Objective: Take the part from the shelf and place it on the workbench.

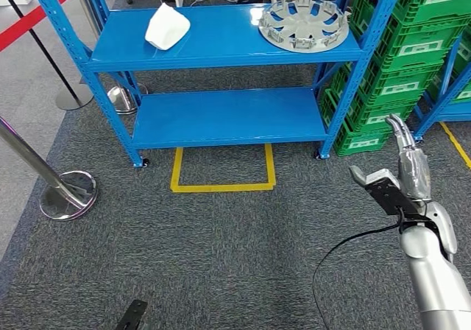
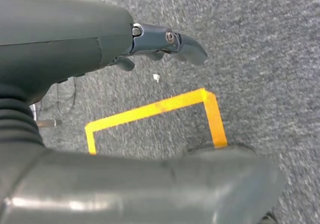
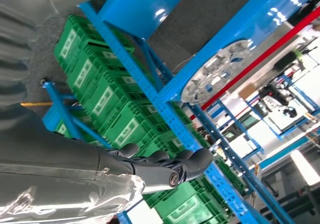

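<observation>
A white curved part (image 1: 166,26) lies on the left of the blue shelf's upper board (image 1: 222,39). A silver wheel cover (image 1: 304,23) lies flat on the right of the same board, and it also appears in the right wrist view (image 3: 219,71). My right hand (image 1: 402,175) is raised at the lower right, well short of the shelf and below that board, fingers apart and holding nothing (image 3: 151,166). My left hand (image 2: 75,49) hangs over the carpet with bent fingers (image 2: 181,43), holding nothing.
The lower shelf board (image 1: 227,116) is bare. Stacked green crates (image 1: 399,57) stand right of the shelf. A yellow tape square (image 1: 222,186) marks the carpet in front. Chrome stanchions (image 1: 66,194) and a red belt (image 1: 33,17) stand at the left. A black cable (image 1: 338,253) lies near my right arm.
</observation>
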Available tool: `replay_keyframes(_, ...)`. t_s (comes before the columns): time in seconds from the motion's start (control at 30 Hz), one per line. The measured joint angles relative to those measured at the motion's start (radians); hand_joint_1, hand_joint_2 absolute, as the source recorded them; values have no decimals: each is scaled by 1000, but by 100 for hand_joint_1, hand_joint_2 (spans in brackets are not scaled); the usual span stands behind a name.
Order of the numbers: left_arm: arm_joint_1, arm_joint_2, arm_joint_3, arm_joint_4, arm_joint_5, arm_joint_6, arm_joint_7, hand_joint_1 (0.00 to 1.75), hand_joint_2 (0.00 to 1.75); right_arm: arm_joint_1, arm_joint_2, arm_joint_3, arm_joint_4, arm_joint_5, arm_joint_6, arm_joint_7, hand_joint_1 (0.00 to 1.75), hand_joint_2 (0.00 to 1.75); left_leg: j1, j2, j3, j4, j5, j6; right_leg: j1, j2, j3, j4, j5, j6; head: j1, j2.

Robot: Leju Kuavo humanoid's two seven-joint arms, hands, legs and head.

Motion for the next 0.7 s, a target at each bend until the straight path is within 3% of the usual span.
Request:
replay_keyframes(0.3, 0, 6, 20, 0, 18, -32, -16, 0, 0, -35, 3, 14, 8, -32, 44, 0, 0, 175, 0, 0, -1, 0, 1, 0, 0, 0, 0, 0, 0, 0, 0, 0)
replay_keyframes(0.7, -1, 9, 21, 0, 8, -45, -18, 0, 0, -59, -9, 49, 16, 22, 95, 36, 0, 175, 0, 0, -1, 0, 1, 0, 0, 0, -1, 0, 0, 0, 0, 0)
